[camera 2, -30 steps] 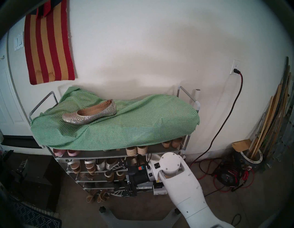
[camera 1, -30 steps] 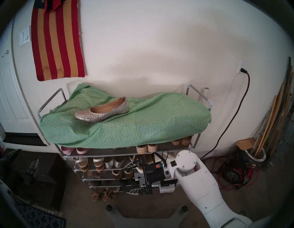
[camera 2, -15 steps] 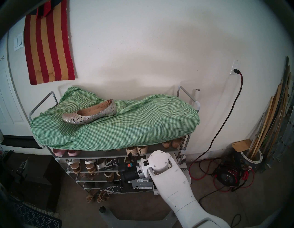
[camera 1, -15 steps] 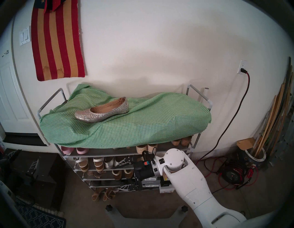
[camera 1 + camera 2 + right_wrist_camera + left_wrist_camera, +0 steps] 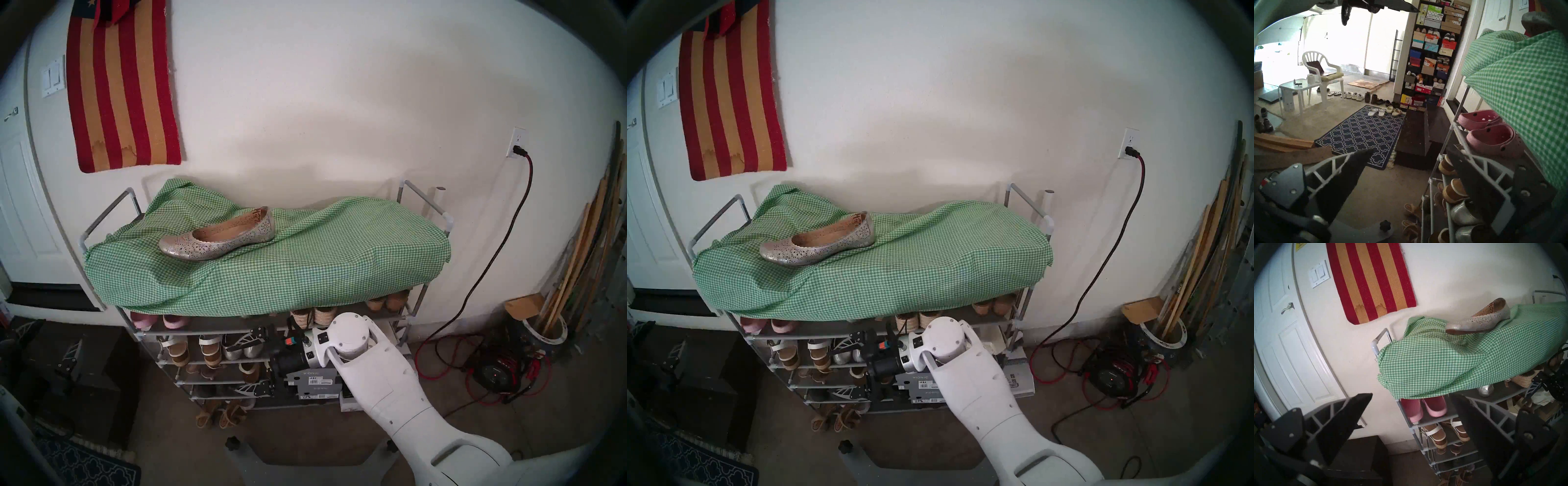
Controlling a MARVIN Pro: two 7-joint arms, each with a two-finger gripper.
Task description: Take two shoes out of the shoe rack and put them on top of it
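Note:
One perforated silver-gold shoe (image 5: pixel 217 237) (image 5: pixel 817 246) (image 5: pixel 1480 319) lies on its sole on the green gingham cloth (image 5: pixel 305 268) over the shoe rack (image 5: pixel 105 217) (image 5: pixel 715 217). In the left wrist view a silver toe (image 5: pixel 1486 390) peeks from under the cloth on the upper shelf; I cannot tell if it is the matching shoe. My right gripper (image 5: pixel 251 365) (image 5: pixel 847 368) (image 5: pixel 1410 150) is open and empty, turned on its side, right in front of the rack's middle shelves. To the rack's left, my left gripper (image 5: pixel 1412 394) is open and empty.
Pink slip-ons (image 5: pixel 159 320) (image 5: pixel 1488 135) sit on the upper shelf, plain silver flats (image 5: pixel 241 349) and sandals below. Grey shoe boxes (image 5: pixel 315 383) fill the lower right. A dark step (image 5: pixel 1417 132), a blue rug (image 5: pixel 1362 132) and a red cord reel (image 5: pixel 495 370) are on the floor.
My right arm has swung left and slightly up along the rack's front, its gripper still open. The shoe on top and the left gripper have not moved.

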